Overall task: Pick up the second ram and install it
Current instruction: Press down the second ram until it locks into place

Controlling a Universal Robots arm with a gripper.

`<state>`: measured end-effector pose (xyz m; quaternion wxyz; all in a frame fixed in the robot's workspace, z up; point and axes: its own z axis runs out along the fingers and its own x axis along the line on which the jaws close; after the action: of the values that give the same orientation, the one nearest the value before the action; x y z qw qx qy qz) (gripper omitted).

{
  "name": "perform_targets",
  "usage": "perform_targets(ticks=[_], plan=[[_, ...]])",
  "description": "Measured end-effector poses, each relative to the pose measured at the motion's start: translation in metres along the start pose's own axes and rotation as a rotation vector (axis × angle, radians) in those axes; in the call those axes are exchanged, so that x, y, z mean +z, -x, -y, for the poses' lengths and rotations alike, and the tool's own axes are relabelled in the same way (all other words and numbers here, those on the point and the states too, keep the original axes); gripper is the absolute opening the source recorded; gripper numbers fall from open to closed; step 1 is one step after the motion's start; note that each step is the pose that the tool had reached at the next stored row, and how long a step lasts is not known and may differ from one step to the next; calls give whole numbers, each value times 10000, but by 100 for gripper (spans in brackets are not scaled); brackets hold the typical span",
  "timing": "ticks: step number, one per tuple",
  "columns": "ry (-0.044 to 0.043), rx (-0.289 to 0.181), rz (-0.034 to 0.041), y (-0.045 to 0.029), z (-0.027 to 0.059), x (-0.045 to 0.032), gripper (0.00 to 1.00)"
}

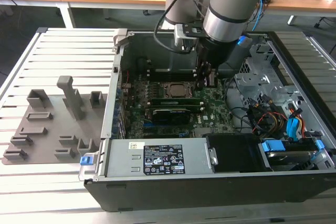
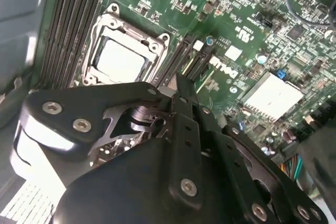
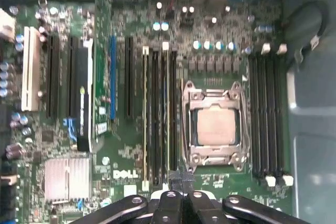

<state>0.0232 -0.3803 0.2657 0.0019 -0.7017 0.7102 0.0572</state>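
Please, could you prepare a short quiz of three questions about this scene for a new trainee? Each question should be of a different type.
1. Multiple choice: where is the gripper?
A. Above the wooden desk
B. Inside the computer case, over the motherboard
C. Over the slatted table beside the case
2. True or false: the processor socket has memory slots on two opposite sides.
3. Fill in: the grey holder tray lies outside the case, on the exterior view's ____.

Key: 1 B; 2 true; 3 left.
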Motion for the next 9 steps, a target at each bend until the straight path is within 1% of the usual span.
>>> perform_targets(ticks=[2, 3, 7, 9], plan=[[-1, 1, 1, -9, 10, 120, 11], [0, 1, 0, -12, 14, 160, 11], [0, 1, -2, -20, 20, 246, 11], [0, 1, -1, -26, 27, 329, 11]])
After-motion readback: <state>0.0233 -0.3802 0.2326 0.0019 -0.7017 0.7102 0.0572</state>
